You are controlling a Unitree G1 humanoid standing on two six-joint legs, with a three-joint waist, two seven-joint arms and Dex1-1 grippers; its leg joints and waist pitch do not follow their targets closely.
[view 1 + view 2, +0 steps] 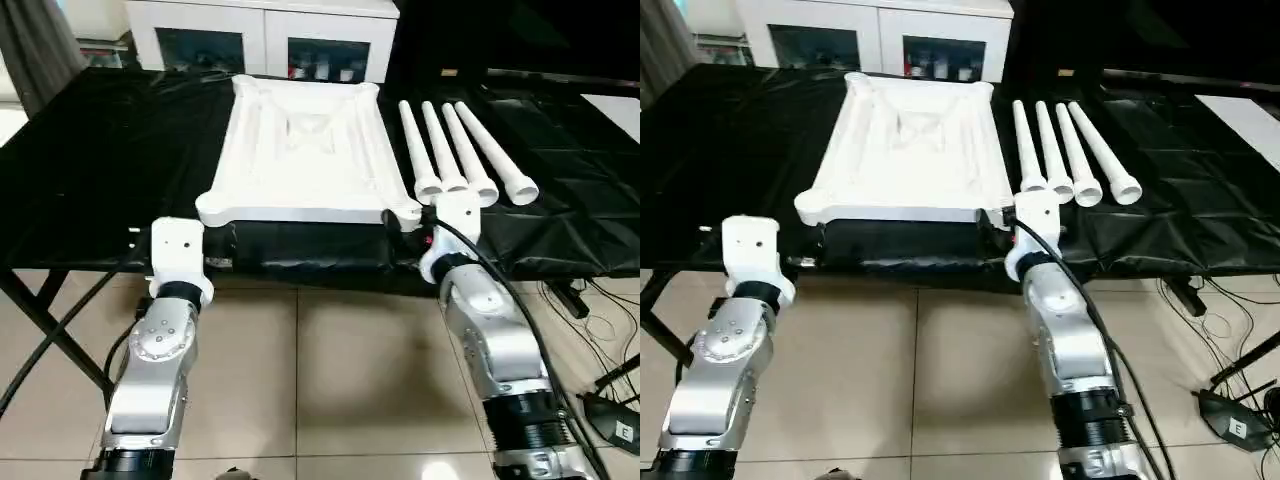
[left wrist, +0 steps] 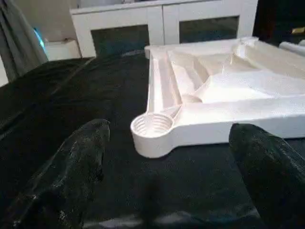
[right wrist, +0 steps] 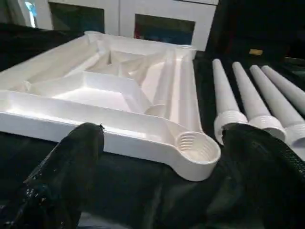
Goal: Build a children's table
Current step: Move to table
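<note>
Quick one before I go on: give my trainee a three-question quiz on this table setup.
1. How many legs lie beside the tabletop?
2. True or false: the tabletop lies ribbed side up.
3. The jaws of the right gripper are: A) shut on a leg, B) open, near a corner socket, C) shut on the tabletop.

Key: 1) four; 2) true; 3) B
</note>
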